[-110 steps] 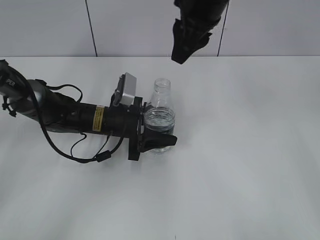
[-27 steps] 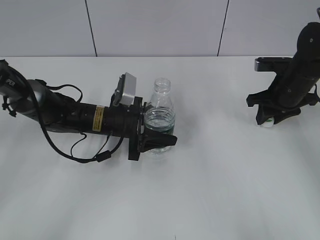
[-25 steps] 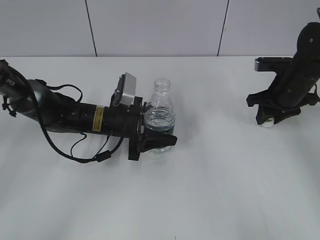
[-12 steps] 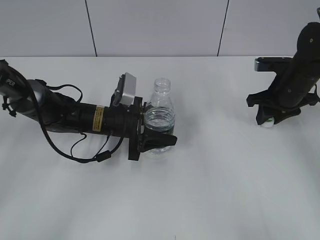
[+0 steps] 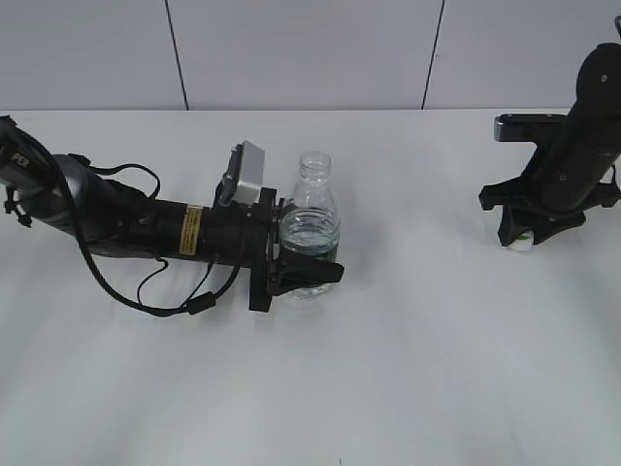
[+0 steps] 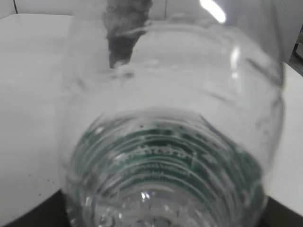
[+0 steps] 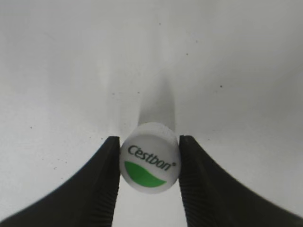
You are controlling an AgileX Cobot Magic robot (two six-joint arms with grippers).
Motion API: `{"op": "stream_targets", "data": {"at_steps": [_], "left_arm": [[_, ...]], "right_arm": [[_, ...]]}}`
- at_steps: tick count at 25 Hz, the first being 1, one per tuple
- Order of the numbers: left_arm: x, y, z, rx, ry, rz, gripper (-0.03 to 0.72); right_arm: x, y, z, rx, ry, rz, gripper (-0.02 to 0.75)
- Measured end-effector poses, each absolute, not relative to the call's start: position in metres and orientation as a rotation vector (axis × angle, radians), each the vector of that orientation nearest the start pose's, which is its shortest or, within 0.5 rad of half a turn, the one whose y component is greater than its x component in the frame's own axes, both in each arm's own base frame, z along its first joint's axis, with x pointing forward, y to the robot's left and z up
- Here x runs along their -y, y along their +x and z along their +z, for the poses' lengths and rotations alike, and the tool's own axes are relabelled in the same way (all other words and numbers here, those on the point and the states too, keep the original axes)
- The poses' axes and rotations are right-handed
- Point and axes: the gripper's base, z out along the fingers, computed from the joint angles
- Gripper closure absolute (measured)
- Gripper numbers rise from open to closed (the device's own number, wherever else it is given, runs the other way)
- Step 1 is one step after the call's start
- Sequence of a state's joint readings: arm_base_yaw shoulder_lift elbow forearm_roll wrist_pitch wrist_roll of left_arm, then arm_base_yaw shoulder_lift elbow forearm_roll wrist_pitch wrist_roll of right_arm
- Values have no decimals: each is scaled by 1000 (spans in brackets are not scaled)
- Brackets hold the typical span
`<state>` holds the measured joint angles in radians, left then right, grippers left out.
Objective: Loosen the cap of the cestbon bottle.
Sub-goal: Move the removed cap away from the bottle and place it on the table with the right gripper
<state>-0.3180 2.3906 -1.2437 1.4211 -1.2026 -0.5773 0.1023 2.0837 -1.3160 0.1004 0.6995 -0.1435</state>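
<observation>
The cestbon bottle [image 5: 312, 199] stands upright left of the table's middle, clear with a green label band, and its neck is open with no cap on it. My left gripper [image 5: 309, 260] is shut on its lower body. The bottle fills the left wrist view [image 6: 165, 142]. My right gripper [image 5: 525, 237] is low over the table at the far right, shut on the cap [image 5: 524, 241]. In the right wrist view the white cap [image 7: 149, 161] with its green logo sits between the two black fingers of the right gripper [image 7: 149, 176].
The white table [image 5: 417, 349] stretches to a pale wall with dark vertical seams at the back. My left arm [image 5: 146, 228] with its cables lies across the table's left side. The right arm [image 5: 572, 155] stands near the right edge.
About four seconds ago the right gripper hung above the back of the table near the bottle; it now sits low at the far right with the cap. Over the last second nothing moved noticeably.
</observation>
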Motion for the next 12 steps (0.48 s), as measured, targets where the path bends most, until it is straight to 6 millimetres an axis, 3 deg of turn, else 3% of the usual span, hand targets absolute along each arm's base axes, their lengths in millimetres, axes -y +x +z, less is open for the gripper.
{"op": "stream_targets", "data": {"at_steps": [12], "left_arm": [[205, 355, 57, -1432, 1364, -1121, 276]], "right_arm": [[-47, 398, 121, -2911, -254, 97, 448]]}}
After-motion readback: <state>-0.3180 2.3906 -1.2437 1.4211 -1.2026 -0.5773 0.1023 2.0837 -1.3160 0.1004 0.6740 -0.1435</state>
